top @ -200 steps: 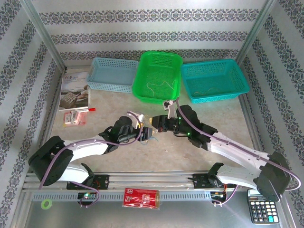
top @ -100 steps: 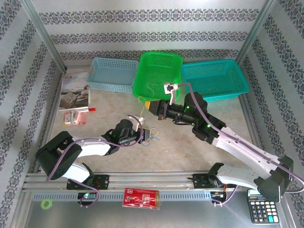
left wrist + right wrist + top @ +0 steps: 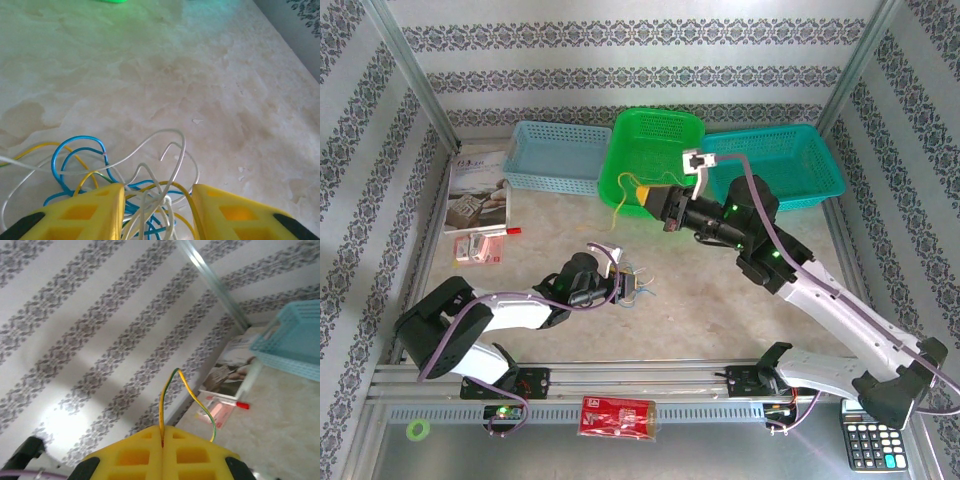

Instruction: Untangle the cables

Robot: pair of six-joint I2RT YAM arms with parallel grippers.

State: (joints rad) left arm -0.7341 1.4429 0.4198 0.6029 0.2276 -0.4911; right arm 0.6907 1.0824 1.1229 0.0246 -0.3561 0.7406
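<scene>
At 12 o'clock of the cables (image 3: 142, 172), your right gripper (image 3: 638, 190) was clamped on 1 yellow-green cable (image 3: 177, 377); your left gripper (image 3: 157, 200), jaws apart astride them, didn't need to pin them, as that cable was already free.

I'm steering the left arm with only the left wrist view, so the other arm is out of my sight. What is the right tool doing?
Observer: The right tool is shut on a thin yellow-and-green cable.
Operator: Where is it?
Observer: Over the near rim of the bright green plastic basket, apart from your left tool.
Operator: Any other bins?
Observer: A pale blue plastic basket stands left of the green one and a teal plastic basket stands right of it.
</scene>
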